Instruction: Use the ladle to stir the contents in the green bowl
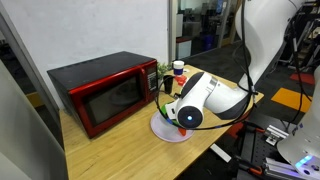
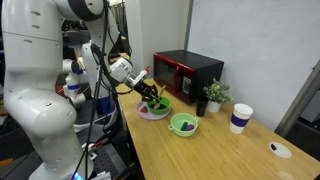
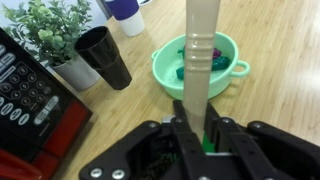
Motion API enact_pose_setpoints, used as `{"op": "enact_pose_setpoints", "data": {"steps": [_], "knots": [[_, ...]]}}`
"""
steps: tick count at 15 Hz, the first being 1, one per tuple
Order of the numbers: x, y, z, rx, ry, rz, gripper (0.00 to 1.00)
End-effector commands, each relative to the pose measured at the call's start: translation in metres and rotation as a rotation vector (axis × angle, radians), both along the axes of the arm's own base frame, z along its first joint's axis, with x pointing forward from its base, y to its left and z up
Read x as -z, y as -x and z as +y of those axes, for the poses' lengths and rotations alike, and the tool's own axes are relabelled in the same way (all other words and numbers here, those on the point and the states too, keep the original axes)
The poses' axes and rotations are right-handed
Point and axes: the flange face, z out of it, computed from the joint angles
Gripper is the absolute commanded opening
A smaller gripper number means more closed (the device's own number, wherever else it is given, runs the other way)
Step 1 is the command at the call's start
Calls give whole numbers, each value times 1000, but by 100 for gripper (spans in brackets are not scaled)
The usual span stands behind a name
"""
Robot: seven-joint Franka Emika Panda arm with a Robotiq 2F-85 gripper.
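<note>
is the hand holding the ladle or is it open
Shut on the ladle: in the wrist view the hand clamps its pale handle from both sides.

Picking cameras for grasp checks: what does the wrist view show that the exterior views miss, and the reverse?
Wrist only: a close view of the gripper shut on the thin pale tan ladle, and of the keypad of the red box-shaped microwave.
Exterior only: the white robot arm and the round pink plate beneath the gripper.
Shared: the microwave, the shallow pale green bowl with purple inside, the black cup, the potted plant and the wooden table.
</note>
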Motion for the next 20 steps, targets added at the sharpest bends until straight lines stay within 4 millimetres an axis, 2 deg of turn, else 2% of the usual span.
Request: {"op": "enact_pose_setpoints", "data": {"steps": [1,6,14,20], "knots": [[15,-1,7,-16,50,-49,6],[29,-5,6,-27,129,-118,6],[48,-23,-4,-32,247,-193,6],[49,-25,12,-54,227,-193,6]]}}
